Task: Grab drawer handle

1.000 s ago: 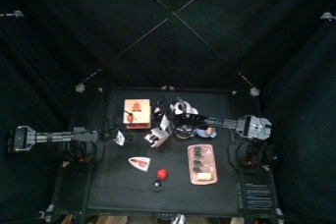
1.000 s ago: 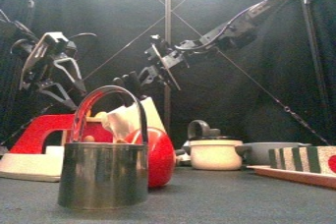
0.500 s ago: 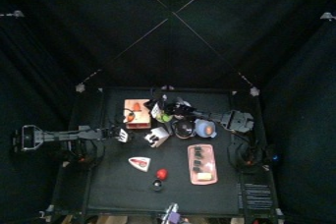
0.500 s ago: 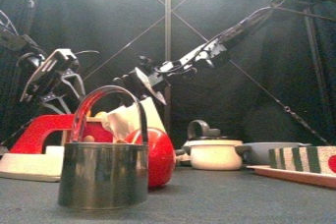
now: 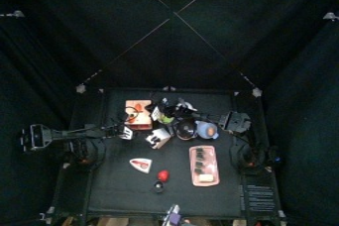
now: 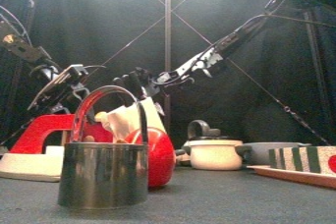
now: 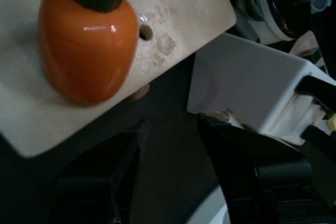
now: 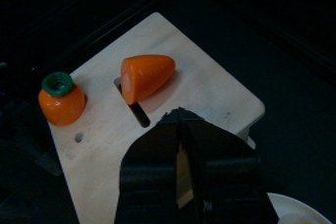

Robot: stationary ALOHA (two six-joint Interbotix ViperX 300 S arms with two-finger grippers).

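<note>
The left gripper is held wide open with nothing between its jaws, and it is seen just beside the pale rectangular wooden board, on the side from which the left arm comes in. On that board an orange toy carrot piece with a green top and a second, plain orange carrot piece are laid a little apart. The white knife block is set close by the board's edge, between the board and the white lidded pot; no drawer handle can be made out among the dark shapes beside the block. The right gripper is reached across above the board, its jaws drawn together with nothing seen held. Nearer the table's front, a shiny metal cup with a hoop handle and a red apple are stood side by side.
</note>
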